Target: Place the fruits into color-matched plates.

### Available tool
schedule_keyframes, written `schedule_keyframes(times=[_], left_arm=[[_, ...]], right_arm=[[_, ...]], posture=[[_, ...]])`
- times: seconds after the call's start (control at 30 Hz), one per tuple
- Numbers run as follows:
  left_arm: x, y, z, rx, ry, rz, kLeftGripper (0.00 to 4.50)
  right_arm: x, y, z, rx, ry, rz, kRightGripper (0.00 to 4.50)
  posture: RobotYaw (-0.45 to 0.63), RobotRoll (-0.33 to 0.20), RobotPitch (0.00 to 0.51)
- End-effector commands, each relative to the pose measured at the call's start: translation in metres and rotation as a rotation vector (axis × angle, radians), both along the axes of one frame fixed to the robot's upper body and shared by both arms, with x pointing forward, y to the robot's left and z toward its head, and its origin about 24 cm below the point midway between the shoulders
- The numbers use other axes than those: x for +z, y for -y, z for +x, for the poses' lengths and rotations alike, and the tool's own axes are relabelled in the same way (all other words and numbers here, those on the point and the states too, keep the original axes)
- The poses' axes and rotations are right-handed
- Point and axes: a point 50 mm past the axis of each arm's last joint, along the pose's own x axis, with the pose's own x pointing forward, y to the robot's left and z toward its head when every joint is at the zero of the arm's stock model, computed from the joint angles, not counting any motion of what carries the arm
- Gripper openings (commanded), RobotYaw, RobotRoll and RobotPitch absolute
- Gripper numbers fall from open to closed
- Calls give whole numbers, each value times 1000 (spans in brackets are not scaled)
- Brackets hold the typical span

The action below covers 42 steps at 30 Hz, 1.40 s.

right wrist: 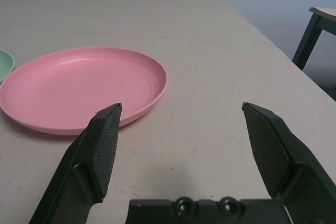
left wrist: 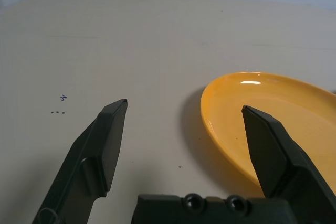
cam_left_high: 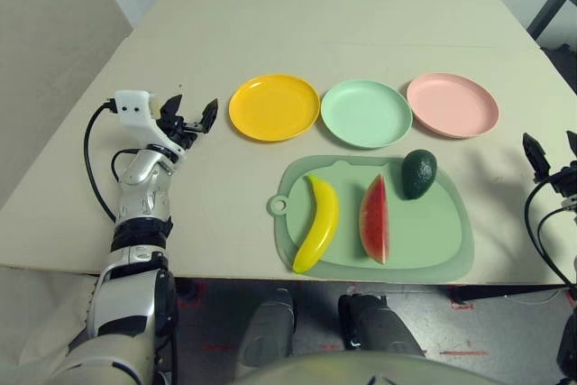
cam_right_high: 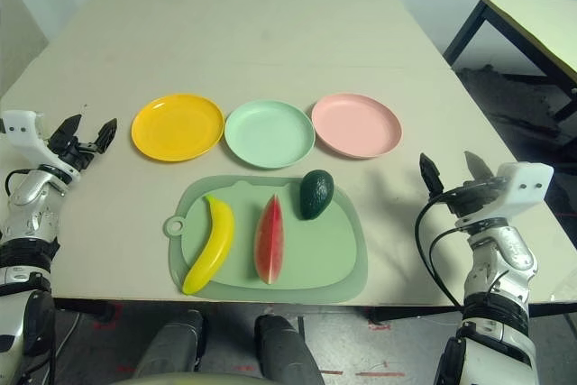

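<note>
Three fruits lie on a pale green mat: a yellow banana on the left, a red watermelon wedge in the middle, a dark green avocado at the right rear. Behind the mat stand three bare plates in a row: yellow, mint green, pink. My left gripper is open, just left of the yellow plate. Right of the mat my right gripper is open, with the pink plate ahead of it.
The mat has a small ring tab at its left edge, and its front sits close to the beige table's front edge. A second table stands off to the right. Bare tabletop stretches behind the plates.
</note>
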Motion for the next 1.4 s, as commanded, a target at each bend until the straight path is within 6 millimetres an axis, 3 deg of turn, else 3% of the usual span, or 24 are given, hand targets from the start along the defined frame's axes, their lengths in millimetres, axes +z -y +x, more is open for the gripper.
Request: schedule_keyframes(times=[0.03, 0.33, 0.5, 0.67, 0.77, 0.9, 1.03, 1.2, 1.4], left_arm=[[1, 2, 2, -4, -8, 16, 4457], [5, 5, 0, -91, 7, -8, 4457], [6, 17, -21, -513, -35, -22, 4457], [22, 25, -50, -943, -98, 49, 4457], [21, 35, -60, -1107, -173, 116, 4457], [24, 47, -60, -1220, -180, 88, 4457], [25, 56, -58, -1284, -191, 108, 4457], [23, 62, -58, -1322, -202, 118, 4457], [21, 60, -67, -1310, -209, 101, 4457]], right_arm=[[-1, 1, -1, -18, 9, 18, 4500], [6, 7, 0, 12, -18, -36, 4500], [26, 11, 0, 77, -27, -114, 4500], [83, 3, 9, 216, -92, -366, 4500], [114, -21, 15, 379, -128, -565, 4500], [137, -65, 22, 605, -192, -857, 4500], [132, -110, 19, 920, -273, -1139, 4500], [130, -137, 25, 1165, -294, -1632, 4500], [132, -169, 42, 1350, -191, -1806, 4500]], posture=[[33, 0, 122], [4, 0, 105], [-3, 0, 95], [-28, 0, 128], [-58, 0, 140], [-101, 0, 142], [-109, 0, 145], [-85, 0, 144], [-51, 0, 147]])
